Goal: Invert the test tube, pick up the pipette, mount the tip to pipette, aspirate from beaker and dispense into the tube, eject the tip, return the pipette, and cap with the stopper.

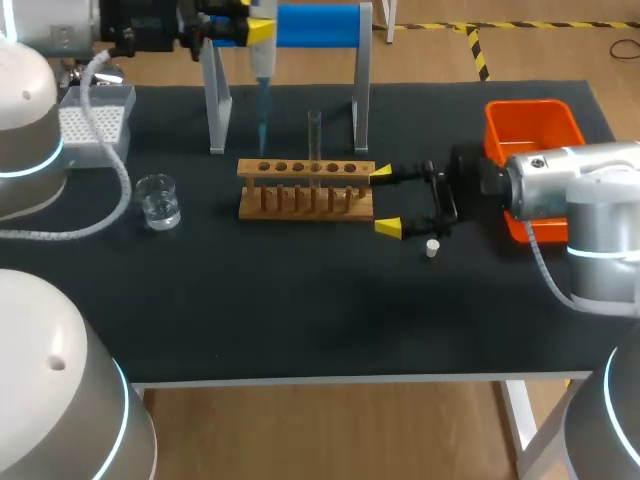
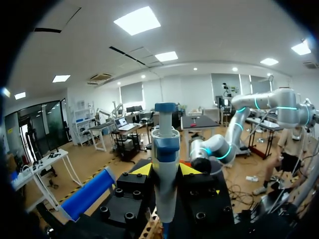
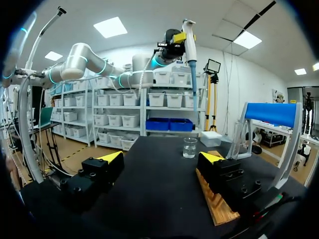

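Underneath everything, a black worktop (image 1: 300, 330). Over its far left corner, the left arm (image 1: 140, 25); along its right edge, the right arm (image 1: 570, 185). At the far edge near the middle, a grey stand with a blue bar (image 1: 318, 25). In the far right corner, an orange bin (image 1: 530, 120); in the far left corner, a tip box (image 1: 92, 125). At the centre, a wooden rack (image 1: 305, 190) with 1 test tube (image 1: 314, 140) upright in it, mouth up. High above the far edge, in line with the stand, the pipette (image 1: 262, 70), pinched from 2 sides in the left gripper (image 2: 165, 172), with a blue tip (image 1: 262, 118) already mounted and pointing down. At the rack's right end, the right gripper (image 1: 384, 200), spread wide and holding nothing, 1 finger just beside the rack. Near the left edge, a beaker (image 1: 158, 200) with clear liquid. Close to the right gripper, toward the near edge, a small white stopper (image 1: 432, 248). Judged step: aspiration, with inversion and tip mounting apparently done, though impossible to tell whether the tip is already loaded. Next, probably: carry the pipette left and toward the near edge, then lower straight down into the beaker without touching its wall.
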### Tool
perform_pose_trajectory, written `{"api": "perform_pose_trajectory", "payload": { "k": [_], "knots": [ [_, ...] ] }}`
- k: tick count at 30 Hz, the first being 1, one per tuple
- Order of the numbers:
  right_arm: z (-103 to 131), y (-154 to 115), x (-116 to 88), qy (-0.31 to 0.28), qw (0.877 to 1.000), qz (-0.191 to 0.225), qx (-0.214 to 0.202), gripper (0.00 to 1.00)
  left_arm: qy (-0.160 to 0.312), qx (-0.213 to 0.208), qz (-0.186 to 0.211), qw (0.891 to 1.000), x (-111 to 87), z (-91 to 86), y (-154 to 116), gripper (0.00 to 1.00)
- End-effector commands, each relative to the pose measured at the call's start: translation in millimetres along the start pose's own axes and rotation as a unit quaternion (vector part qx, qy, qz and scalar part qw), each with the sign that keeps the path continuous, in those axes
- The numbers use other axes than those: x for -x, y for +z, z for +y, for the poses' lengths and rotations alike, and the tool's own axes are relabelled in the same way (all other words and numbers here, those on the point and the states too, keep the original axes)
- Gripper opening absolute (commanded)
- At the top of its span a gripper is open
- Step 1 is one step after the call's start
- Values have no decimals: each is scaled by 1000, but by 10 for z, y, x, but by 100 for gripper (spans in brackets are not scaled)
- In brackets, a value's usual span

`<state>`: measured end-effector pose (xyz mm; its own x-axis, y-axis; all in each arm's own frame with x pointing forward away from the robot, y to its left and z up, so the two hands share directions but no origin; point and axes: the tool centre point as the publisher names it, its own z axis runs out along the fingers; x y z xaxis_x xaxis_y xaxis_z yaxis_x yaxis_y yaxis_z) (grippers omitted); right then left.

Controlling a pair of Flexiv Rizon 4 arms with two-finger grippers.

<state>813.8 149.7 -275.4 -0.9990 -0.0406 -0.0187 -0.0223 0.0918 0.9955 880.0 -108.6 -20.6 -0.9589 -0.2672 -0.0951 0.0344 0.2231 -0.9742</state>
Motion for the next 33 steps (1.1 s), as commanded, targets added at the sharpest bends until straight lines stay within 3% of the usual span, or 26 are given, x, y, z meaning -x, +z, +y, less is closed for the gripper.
{"api": "perform_pose_trajectory", "payload": {
  "k": [1,14,33],
  "knots": [
    [6,-11,-6,0,1000,0,-1,100,-3,-3,-9,1000,-9,118,-398,0],
    [6,-11,-6,0,1000,0,-1,100,-19,-13,-43,999,265,520,-956,0],
    [6,-11,-6,0,1000,0,-1,100,-21,-29,-74,997,612,940,-1352,0]
  ]
}}
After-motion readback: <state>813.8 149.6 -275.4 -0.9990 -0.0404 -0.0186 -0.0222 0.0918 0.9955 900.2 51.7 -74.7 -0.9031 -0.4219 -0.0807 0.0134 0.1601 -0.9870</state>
